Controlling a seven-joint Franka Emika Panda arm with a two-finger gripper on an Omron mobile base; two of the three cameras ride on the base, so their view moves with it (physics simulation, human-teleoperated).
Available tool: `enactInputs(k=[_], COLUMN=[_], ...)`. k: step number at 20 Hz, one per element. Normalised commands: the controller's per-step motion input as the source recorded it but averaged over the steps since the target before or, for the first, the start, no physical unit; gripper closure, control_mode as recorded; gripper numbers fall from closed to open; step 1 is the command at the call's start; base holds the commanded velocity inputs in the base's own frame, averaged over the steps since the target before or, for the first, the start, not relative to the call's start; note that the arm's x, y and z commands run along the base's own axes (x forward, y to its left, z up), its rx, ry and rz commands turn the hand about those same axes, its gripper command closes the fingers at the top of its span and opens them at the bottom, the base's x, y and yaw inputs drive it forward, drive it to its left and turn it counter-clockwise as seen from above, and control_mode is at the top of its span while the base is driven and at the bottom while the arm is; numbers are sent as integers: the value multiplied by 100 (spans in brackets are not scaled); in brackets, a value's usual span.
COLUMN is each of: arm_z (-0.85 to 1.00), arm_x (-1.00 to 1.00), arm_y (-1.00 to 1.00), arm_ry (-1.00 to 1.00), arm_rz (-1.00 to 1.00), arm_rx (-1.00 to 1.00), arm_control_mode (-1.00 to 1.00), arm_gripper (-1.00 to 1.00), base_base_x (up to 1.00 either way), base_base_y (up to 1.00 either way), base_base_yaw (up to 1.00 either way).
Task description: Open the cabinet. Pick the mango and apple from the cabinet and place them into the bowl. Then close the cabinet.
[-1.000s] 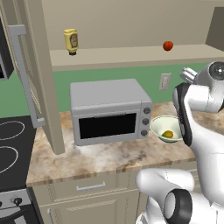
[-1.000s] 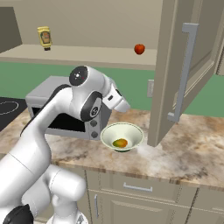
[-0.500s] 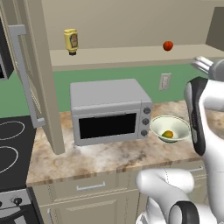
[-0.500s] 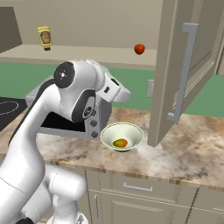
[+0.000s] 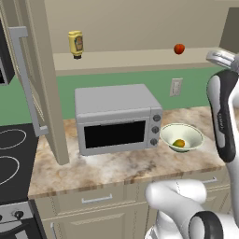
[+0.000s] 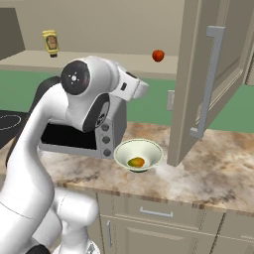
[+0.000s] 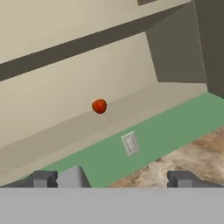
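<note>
The cabinet [image 5: 140, 28] stands open, both doors swung wide, and the mango [image 6: 136, 161] already lies in the bowl [image 6: 151, 149] on the marbled counter [image 6: 218, 173], just right of the grey microwave [image 5: 116, 116]. What is left to fetch is the apple [image 7: 99, 106], which sits on the cabinet's bottom shelf near its right end, well apart from the yellow squeeze bottle [image 5: 75, 43] at the left end. In the hand view the gripper [image 7: 111, 178] points up toward the shelf with its two dark fingertips [image 7: 42, 178] set far apart and nothing between them; the apple is ahead of it and a little to the left in that view, not yet within reach.

The apple looks small, round, smooth and firm, so it should be light and stiff enough to take a plain pinch, but it is likely to roll along the shelf if nudged and to slip out if caught off-centre. The sound place to hold it appears to be across its widest middle, one finger on each side, with the jaws brought level and centred before closing. The shelf's front edge and the open right door [image 6: 208, 79] are the things to keep clear of on the way in and out. The wall outlet [image 7: 130, 143] sits on the green backsplash below the shelf
</note>
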Motion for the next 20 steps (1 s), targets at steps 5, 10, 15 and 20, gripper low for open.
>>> enactInputs(k=[5,10,15,20], arm_z=[12,0,0,0], arm_x=[28,32,46,65], arm_y=[31,9,1,0], arm_ry=[0,4,8,10], arm_rz=[9,-1,-2,0], arm_rx=[-11,-2,0,0], arm_control_mode=[-100,-100,-100,-100], arm_gripper=[-100,-100,-100,-100], base_base_x=[0,0,0,0], base_base_y=[0,0,0,0], base_base_yaw=[0,0,0,0])
